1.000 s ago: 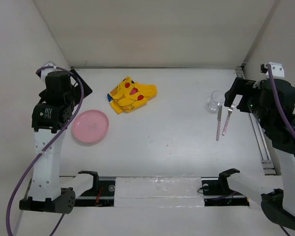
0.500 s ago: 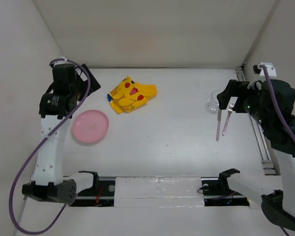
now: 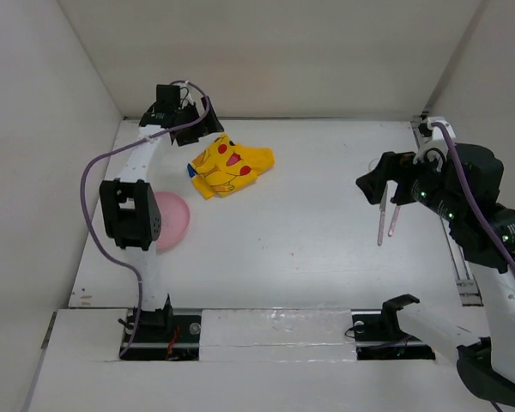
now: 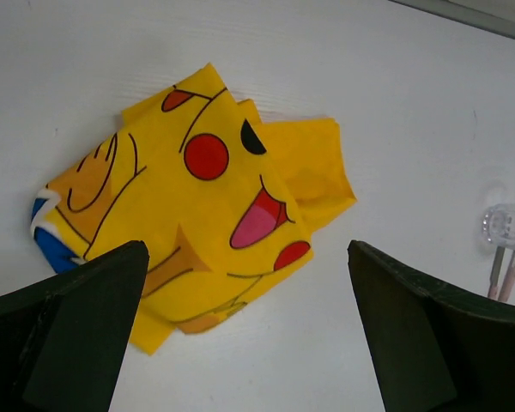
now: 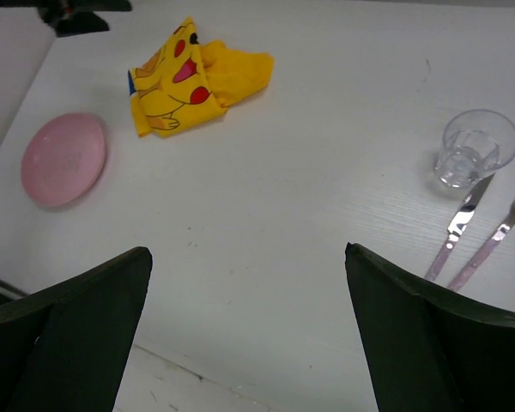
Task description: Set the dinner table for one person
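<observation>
Left gripper [image 4: 245, 249]: is hanging above the yellow cartoon cloth [image 4: 197, 202], fingers spread wide, gripping nothing.
Right gripper [image 5: 247, 253]: is hovering over the dinner table [image 3: 309, 223], fingers wide apart, empty.
Dinner table: is lying white beneath everything, walled on three sides.
Pink plate [image 5: 63, 159]: is sitting at left; its faint marks are too small to read.
Glass [image 5: 476, 146], knife [image 5: 459, 227], fork [image 5: 498, 236]: are resting together at right.

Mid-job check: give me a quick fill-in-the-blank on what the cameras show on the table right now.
1. The left gripper hangs with its jaws ____ above the crumpled yellow cartoon-print cloth.
2. The round flat plate is coloured ____.
3. Near the clear drinking glass, the pink-handled metal knife lies beside a pink-handled ____.
Missing words: open; pink; fork.
</observation>
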`<state>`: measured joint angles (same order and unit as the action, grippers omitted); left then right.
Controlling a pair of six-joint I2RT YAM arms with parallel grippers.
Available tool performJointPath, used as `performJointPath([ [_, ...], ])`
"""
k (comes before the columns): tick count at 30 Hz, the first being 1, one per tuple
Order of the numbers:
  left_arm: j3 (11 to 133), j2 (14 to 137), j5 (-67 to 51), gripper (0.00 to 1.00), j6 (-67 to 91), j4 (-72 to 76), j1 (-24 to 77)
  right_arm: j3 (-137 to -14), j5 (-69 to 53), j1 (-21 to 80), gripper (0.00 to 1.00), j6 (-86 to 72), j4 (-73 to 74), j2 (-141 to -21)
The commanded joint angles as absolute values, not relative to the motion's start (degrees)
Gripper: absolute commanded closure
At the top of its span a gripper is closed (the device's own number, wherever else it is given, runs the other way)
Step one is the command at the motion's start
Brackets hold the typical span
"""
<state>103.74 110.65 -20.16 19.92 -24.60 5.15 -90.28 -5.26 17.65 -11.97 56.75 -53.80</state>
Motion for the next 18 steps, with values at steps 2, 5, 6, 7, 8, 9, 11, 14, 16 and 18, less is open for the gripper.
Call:
performJointPath([
  [2,111.96,118.63,-22.94,0.0,18.28,-18.72,4.31,-86.93,-15.79,17.31,0.0,-11.34,53.35,-52.21],
  [5,118.81,127.92,-23.72,0.0,16.71,-20.38,4.31,-83.94,-20.02,17.31,0.0,-11.34,53.35,-49.84],
  [6,121.09,130.14,-23.73,0.0,15.74,-21.61,4.31,-83.41,-20.56,17.31,0.0,-11.34,53.35,-49.31],
  [7,123.11,131.91,-23.73,0.0,15.04,-22.49,4.31,-83.41,-21.09,17.31,0.0,-11.34,53.35,-49.31],
  [8,125.22,133.23,-22.51,0.0,13.99,-22.5,4.31,-82.8,-21.09,17.31,0.0,-11.34,53.35,-48.61],
  [9,125.24,134.03,-21.89,0.0,13.97,-22.5,4.31,-82.79,-21.09,17.31,0.0,-11.34,54.22,-48.6],
  [11,123.33,134.03,-21.88,0.0,13.36,-19.79,4.31,-82.79,-21.7,17.31,0.0,-10.82,54.93,-48.6],
  [14,121.99,135.69,-25.3,0.0,13.36,-16.0,4.31,-82.79,-21.71,17.31,0.0,-10.29,55.55,-49.74],
  [16,124.97,139.19,-28.64,0.0,13.88,-17.31,4.31,-83.58,-21.71,17.31,0.0,-10.28,55.55,-50.36],
  [18,125.6,140.71,-32.84,0.0,14.5,-17.31,4.31,-84.45,-21.71,17.31,0.0,-10.28,55.55,-51.94],
])
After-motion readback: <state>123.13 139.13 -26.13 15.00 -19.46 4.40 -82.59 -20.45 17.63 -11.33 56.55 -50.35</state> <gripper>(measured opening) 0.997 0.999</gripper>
